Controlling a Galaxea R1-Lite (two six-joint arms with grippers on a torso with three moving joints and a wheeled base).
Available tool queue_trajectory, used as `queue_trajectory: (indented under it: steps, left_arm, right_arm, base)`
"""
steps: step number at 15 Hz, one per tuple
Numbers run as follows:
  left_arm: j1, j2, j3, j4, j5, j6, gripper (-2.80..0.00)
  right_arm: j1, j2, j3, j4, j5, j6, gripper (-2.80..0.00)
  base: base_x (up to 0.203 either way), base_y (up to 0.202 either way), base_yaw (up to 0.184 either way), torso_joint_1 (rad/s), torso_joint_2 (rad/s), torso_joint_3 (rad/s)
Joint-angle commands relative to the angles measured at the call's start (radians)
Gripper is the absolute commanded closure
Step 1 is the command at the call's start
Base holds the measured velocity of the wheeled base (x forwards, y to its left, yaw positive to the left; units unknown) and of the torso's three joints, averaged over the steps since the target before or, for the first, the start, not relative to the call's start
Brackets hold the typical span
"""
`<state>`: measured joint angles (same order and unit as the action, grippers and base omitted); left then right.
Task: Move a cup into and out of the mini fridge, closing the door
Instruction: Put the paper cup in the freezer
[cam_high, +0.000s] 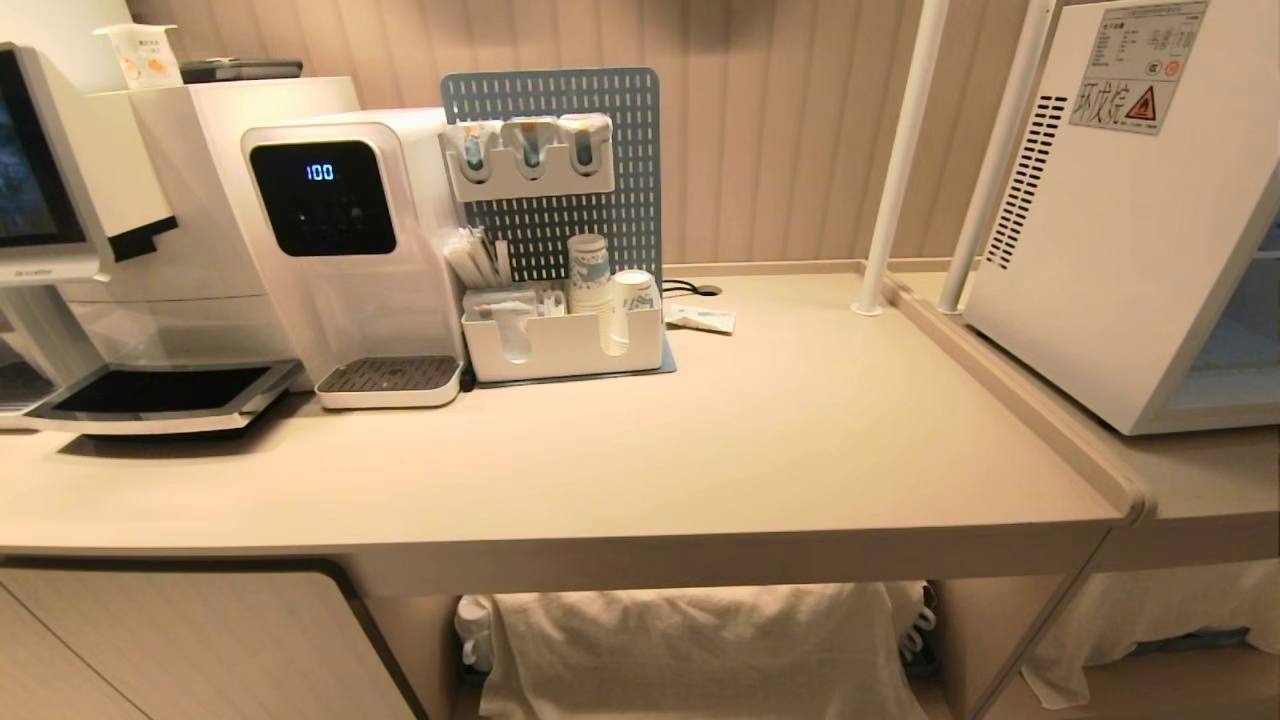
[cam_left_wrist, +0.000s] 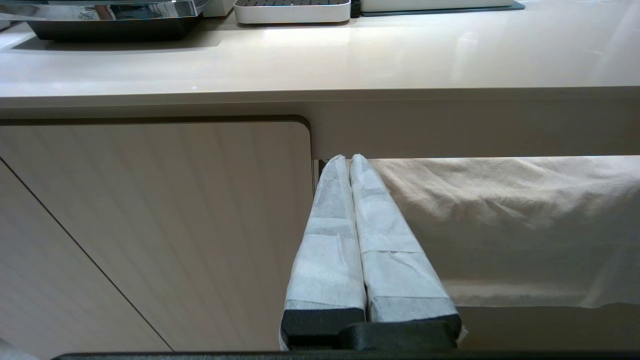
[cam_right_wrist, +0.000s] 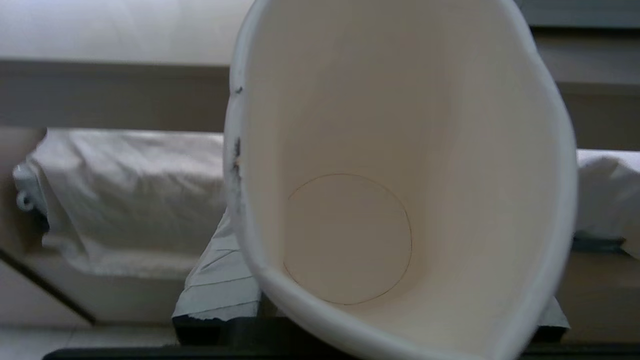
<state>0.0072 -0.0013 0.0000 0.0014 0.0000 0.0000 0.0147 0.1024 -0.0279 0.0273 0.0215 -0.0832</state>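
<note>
1. The right gripper (cam_right_wrist: 370, 320) holds one cup (cam_right_wrist: 400, 165) between its two wrapped fingers (cam_right_wrist: 220, 290); the cup's open mouth faces the wrist camera and its inside is empty. It is held below the edge of the counter (cam_high: 700, 440), in front of the white cloth (cam_right_wrist: 125, 195) that hangs under it.
2. The left gripper (cam_left_wrist: 348, 162) is closed, its two wrapped fingers (cam_left_wrist: 385, 250) pressed together with nothing between them. It is also below the counter edge, just beside the one cabinet door (cam_left_wrist: 150, 225).
3. Neither of the two arms shows in the head view.
4. One mini fridge (cam_high: 1130, 210) stands at the right end of the counter, on the lower part. Only a strip of its door (cam_high: 1240, 340) is visible, so I cannot tell how it stands.
5. On the counter, left of the fridge, stands one pegboard (cam_high: 555, 170) with three holders on it, and one white tray (cam_high: 565, 345) at its foot.
6. In this tray there is one stack of cups (cam_high: 588, 272) and one more paper cup (cam_high: 636, 292) beside it.
7. Left of the pegboard stand two machines: one water dispenser (cam_high: 340, 240) showing "100" and one coffee machine (cam_high: 120, 250).
</note>
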Motion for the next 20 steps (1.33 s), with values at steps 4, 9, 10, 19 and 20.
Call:
queue_trajectory:
  steps: [4, 9, 10, 19, 20]
  left_arm:
    - [0.000, 0.001, 0.000, 0.000, 0.000, 0.000, 0.00]
    - [0.000, 0.001, -0.002, 0.008, -0.002, 0.013, 0.00]
    - [0.000, 0.001, -0.002, 0.009, 0.001, 0.030, 0.00]
    - [0.000, 0.001, 0.000, 0.008, 0.002, 0.037, 0.00]
    - [0.000, 0.001, 0.000, 0.006, 0.000, 0.041, 0.00]
  right_arm:
    - [-0.009, -0.102, 0.026, -0.033, -0.005, 0.022, 0.00]
    - [-0.009, -0.102, 0.028, -0.030, -0.005, 0.014, 0.00]
    - [-0.009, -0.102, 0.028, -0.029, -0.005, 0.016, 0.00]
    - [-0.009, -0.102, 0.028, -0.029, -0.005, 0.011, 0.00]
    - [-0.009, -0.102, 0.028, -0.028, -0.005, 0.014, 0.00]
  base:
    - [0.000, 0.000, 0.000, 0.000, 0.00, 0.000]
    - [0.000, 0.000, 0.000, 0.000, 0.00, 0.000]
    - [0.000, 0.000, 0.000, 0.000, 0.00, 0.000]
    - [0.001, -0.079, 0.001, 0.001, 0.00, 0.001]
    - [0.000, -0.201, -0.001, 0.004, 0.00, -0.003]
